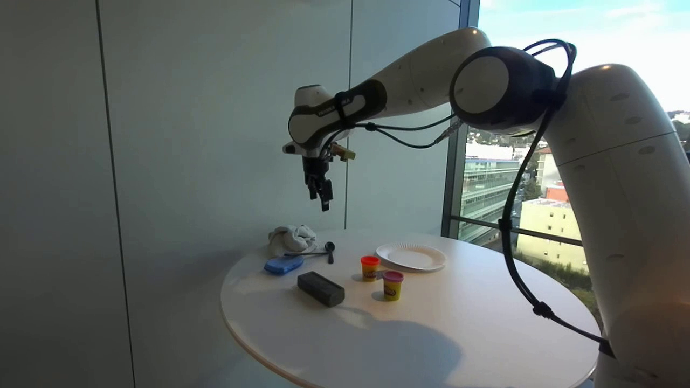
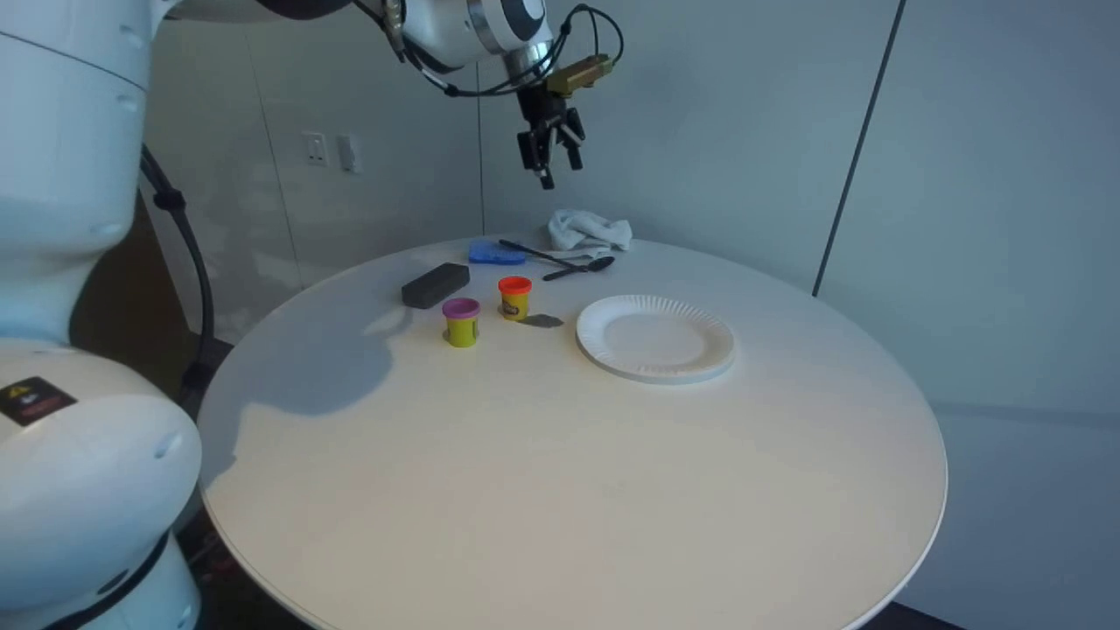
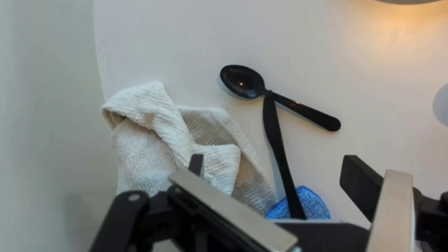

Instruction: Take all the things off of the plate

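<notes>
The white paper plate (image 2: 656,339) lies flat on the round table, bare in both exterior views. Off to its side stand two yellow tubs, a red-lidded tub (image 2: 515,304) and a purple-lidded tub (image 2: 461,329). Farther back, a black spoon (image 3: 243,82) rests on the tabletop. A black knife (image 3: 280,157) touches it near the bowl, and the knife's handle lies over a blue sponge. High above these my gripper (image 1: 319,202) hangs open, fingers pointing down. Nothing sits between its fingers in the wrist view, where the gripper (image 3: 274,168) hides the knife's end.
Beside the knife is a crumpled white cloth (image 3: 147,136), close to the wall and the table's edge. The blue sponge (image 1: 283,264) is partly under the knife. A black block (image 1: 321,289) lies on the table near the tubs.
</notes>
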`<state>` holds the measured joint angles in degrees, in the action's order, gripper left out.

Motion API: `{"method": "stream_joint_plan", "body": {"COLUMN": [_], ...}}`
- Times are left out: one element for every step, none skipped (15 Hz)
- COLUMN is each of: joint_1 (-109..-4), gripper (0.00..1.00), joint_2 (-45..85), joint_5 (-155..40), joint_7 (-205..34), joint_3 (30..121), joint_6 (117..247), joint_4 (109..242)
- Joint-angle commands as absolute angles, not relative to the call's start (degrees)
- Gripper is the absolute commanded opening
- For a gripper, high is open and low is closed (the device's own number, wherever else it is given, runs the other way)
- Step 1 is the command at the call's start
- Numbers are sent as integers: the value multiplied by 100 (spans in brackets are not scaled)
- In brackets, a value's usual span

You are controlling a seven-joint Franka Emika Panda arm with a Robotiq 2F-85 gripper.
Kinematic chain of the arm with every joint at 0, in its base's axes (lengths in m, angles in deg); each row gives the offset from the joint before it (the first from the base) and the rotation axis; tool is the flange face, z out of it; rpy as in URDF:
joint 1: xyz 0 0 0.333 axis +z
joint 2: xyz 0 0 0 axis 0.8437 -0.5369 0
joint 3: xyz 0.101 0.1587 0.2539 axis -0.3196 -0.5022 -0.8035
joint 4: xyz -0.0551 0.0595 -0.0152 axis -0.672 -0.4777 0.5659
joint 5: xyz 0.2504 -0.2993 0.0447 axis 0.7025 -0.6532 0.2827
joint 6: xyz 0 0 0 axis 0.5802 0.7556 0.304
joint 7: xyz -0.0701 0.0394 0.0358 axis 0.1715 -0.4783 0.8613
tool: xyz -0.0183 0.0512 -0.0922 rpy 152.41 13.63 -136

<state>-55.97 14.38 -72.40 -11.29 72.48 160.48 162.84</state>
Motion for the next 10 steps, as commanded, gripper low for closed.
{"method": "stream_joint_plan", "body": {"joint_1": [-5768,-5823,-5880,-5935,-5975,-6034,-6068,-6130,-6162,-6178], "gripper": [100,100,99,100,100,100,100,100,100,100], "joint_2": [2106,2225,2335,2437,2562,2604,2649,2276,2322,2349], "joint_5": [-7401,-7430,-7467,-7510,-7571,-7585,-7567,-7453,-7461,-7465], "joint_7": [-1953,-2178,-2421,-2692,-3005,-3288,-3580,-3045,-3247,-3357], "joint_3": [7443,7501,7558,7607,7645,7678,7693,7593,7611,7618], "joint_6": [15799,15770,15786,15809,15867,15855,15773,15694,15691,15697], "joint_4": [16982,17204,17469,17769,18122,18333,18540,17909,18126,18260]}}
